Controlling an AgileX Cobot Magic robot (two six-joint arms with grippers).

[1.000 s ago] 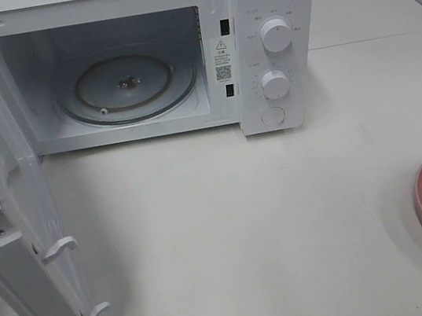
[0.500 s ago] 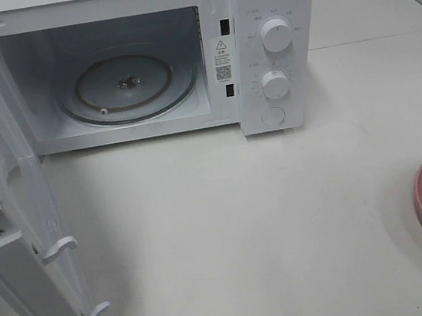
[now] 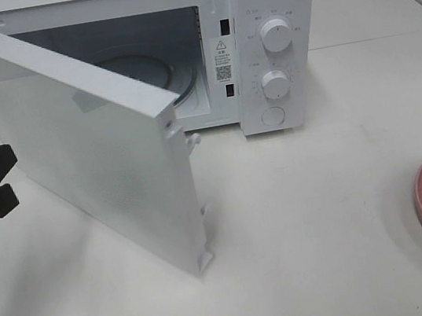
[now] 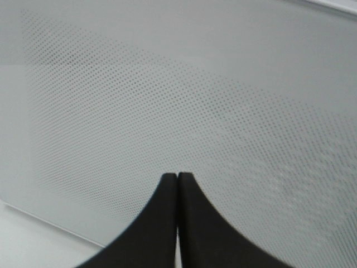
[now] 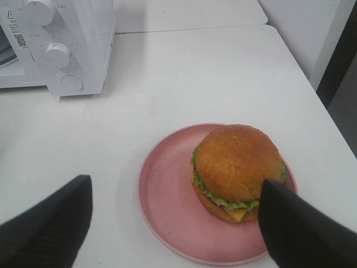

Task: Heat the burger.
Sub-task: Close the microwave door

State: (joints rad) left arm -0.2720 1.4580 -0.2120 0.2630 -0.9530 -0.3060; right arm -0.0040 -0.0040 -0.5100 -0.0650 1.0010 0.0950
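Clearly the tall burger with glossy golden bun (image 5: 237,170) sits on the flat pink round plate (image 5: 167,195), at the right near the table edge. It looks soft, light and stacked; grip low on both sides, gently. The right gripper (image 5: 173,220) stands wide open above it, empty. The left gripper (image 4: 177,223) is closed, empty, before the white microwave door (image 3: 92,160).

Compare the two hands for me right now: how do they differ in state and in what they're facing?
The left hand is shut, its fingers pressed together; the right hand stands wide open and holds nothing. The left hand faces the dotted panel of the microwave door, which stands partly swung; the right hand hangs above the burger on the pink plate. Both have dark fingers and grip nothing.
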